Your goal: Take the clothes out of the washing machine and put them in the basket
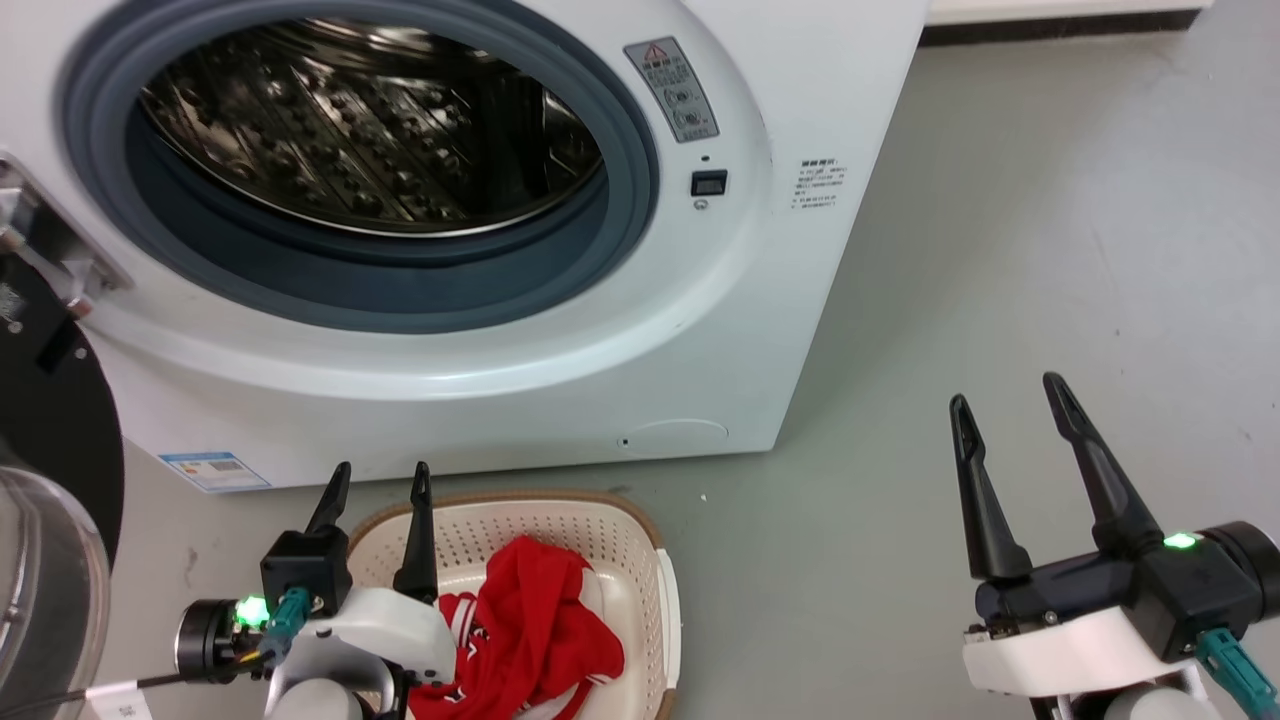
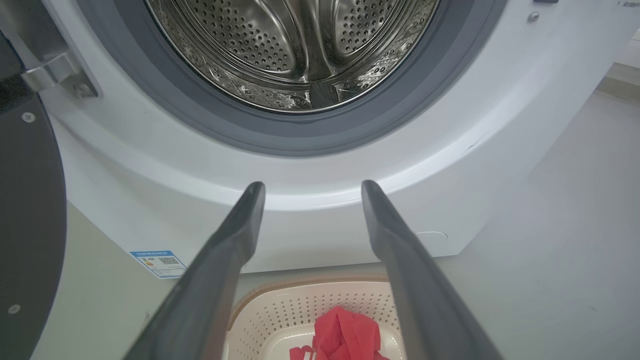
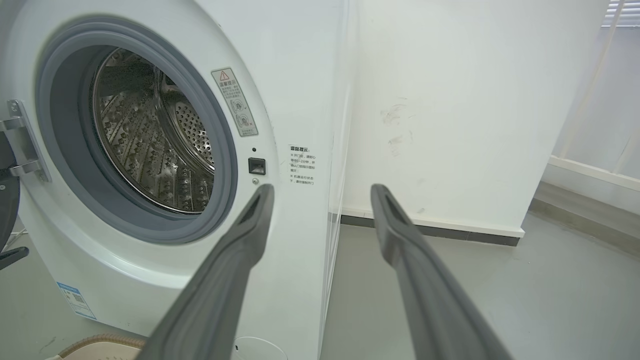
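The white washing machine (image 1: 560,330) stands with its door swung open, and its steel drum (image 1: 370,130) holds nothing that I can see. On the floor in front of it sits the cream basket (image 1: 610,530), with the red and white clothes (image 1: 540,630) heaped inside. My left gripper (image 1: 382,478) is open and hovers over the basket's left rim, with nothing between its fingers. In the left wrist view the basket (image 2: 280,312) and clothes (image 2: 345,332) lie below that gripper (image 2: 312,189). My right gripper (image 1: 1008,398) is open and empty over the floor to the right.
The black-rimmed glass door (image 1: 50,500) hangs open at the far left, close to my left arm. Grey floor (image 1: 1050,250) stretches right of the machine. A white wall (image 3: 450,100) with a dark baseboard runs behind it.
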### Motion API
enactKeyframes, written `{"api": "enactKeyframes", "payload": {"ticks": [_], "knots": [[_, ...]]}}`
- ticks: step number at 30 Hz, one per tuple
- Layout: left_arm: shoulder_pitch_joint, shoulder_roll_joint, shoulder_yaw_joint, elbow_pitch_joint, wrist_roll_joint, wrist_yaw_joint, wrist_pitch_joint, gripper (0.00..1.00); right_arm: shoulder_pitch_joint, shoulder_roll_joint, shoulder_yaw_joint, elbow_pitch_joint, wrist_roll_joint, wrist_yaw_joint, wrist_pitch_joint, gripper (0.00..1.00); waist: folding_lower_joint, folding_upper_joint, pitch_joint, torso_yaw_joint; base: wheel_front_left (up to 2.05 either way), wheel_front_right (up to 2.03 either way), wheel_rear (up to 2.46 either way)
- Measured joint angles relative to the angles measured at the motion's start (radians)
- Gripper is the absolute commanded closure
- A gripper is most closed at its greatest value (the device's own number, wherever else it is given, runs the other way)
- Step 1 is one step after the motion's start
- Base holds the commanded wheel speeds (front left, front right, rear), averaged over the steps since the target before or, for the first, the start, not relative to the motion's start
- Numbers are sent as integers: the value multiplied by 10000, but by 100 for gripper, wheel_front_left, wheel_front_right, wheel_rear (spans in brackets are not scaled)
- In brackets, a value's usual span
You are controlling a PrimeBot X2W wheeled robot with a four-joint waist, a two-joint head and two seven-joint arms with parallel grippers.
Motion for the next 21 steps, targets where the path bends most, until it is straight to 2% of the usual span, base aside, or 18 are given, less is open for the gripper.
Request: {"api": "enactKeyframes", "payload": {"ticks": [9,21], "knots": [[1039,-456,435,-1327,604,-203,0,0,788,0,-209,198,-17,0,0,0,0,0,-1074,298,0,0,0],[2180,-752,769,-2884,928,-157,0,0,1333,0,-372,332,6,2,0,0,0,0,-1996,527,0,0,0]]}}
